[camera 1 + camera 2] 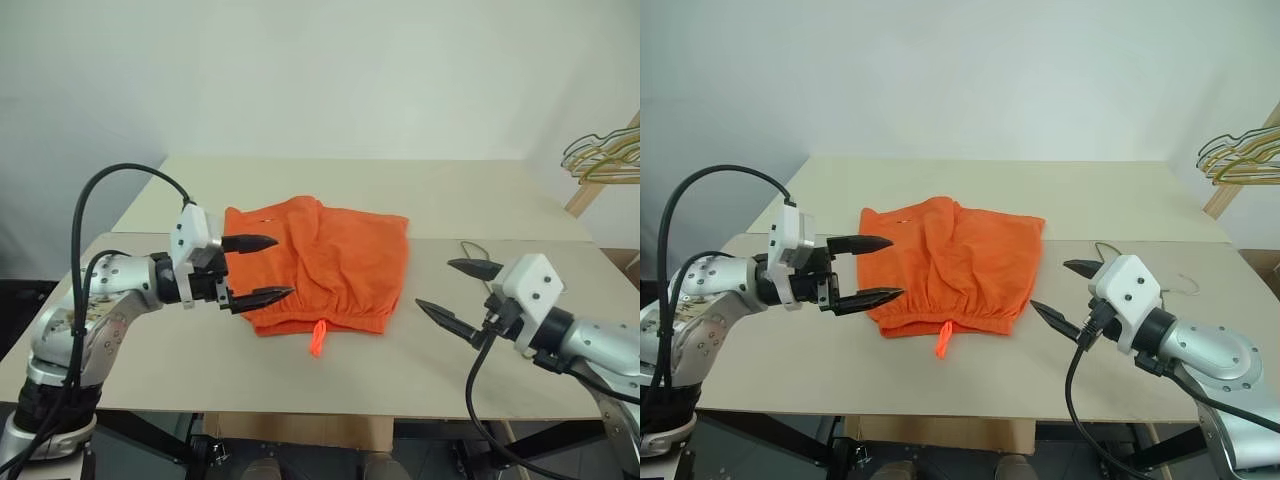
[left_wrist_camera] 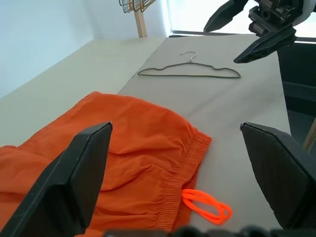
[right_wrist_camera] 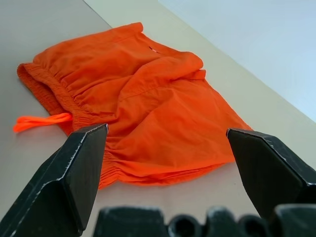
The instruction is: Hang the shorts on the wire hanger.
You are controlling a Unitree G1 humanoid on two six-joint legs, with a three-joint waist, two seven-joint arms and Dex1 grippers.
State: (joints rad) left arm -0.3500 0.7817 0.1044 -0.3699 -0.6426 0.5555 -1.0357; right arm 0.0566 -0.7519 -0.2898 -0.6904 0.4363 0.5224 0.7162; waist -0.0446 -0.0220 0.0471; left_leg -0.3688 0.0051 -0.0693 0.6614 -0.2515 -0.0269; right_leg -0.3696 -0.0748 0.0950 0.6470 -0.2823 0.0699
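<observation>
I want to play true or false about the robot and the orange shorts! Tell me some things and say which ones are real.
1. The shorts lie flat on the table. True.
2. The left gripper is holding the shorts. False: its fingers are open and hold nothing.
3. The wire hanger lies on the table, apart from the shorts. True.
4. The shorts already hang on the wire hanger. False: they are not on it yet.
5. The right gripper is open and holds nothing. True.
6. The drawstring is blue. False: it is orange.
</observation>
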